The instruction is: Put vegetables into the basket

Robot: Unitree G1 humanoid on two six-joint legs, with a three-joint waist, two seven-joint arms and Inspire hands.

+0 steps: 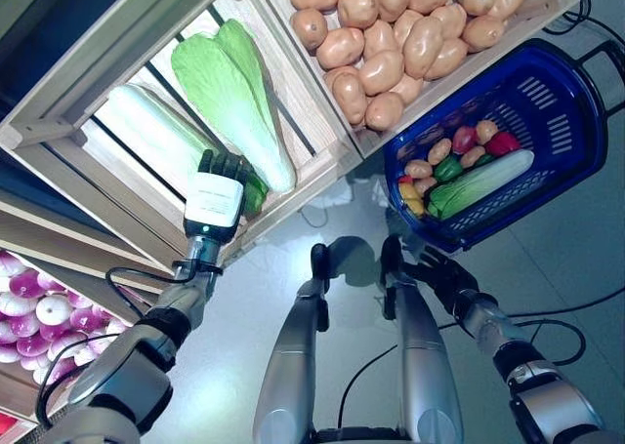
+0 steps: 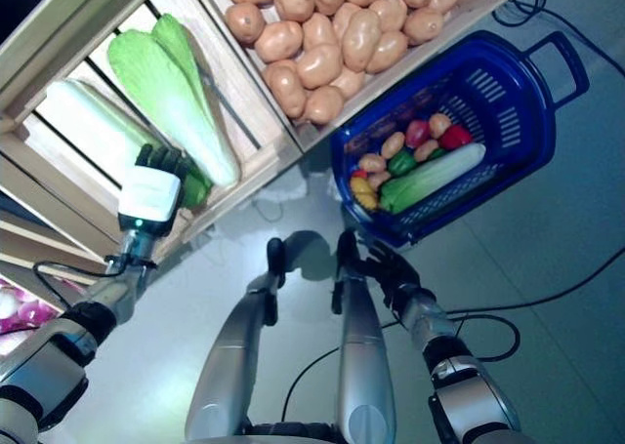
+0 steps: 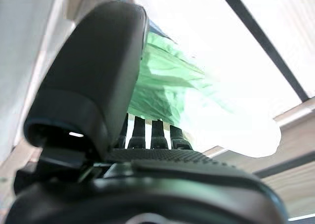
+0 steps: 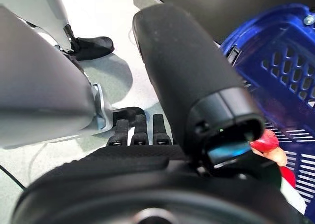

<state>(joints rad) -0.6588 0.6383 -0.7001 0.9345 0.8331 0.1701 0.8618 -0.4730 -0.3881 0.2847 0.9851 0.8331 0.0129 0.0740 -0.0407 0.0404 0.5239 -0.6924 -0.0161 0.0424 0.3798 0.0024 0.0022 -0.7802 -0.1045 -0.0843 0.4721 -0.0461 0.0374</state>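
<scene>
My left hand (image 1: 215, 200) reaches into a wooden crate (image 1: 322, 156) on the stand. Its straight fingers touch the leafy lower end of a pale white-green cabbage. In the left wrist view the fingers (image 3: 147, 133) lie straight against the green leaves (image 3: 167, 86), with the thumb raised beside them. The blue basket (image 1: 576, 122) stands on the floor at the right. It holds a long white-green cabbage (image 1: 483, 182), a green pepper (image 1: 447, 168), a red vegetable (image 1: 502, 143), small potatoes and a yellow piece. My right hand (image 1: 439, 268) is open just below the basket's rim.
A long green leafy cabbage lies in the same crate, right of my left hand. A crate of potatoes (image 1: 391, 34) stands above the basket. Lower shelves of the stand lie at the far left. Grey floor runs between the stand and the basket.
</scene>
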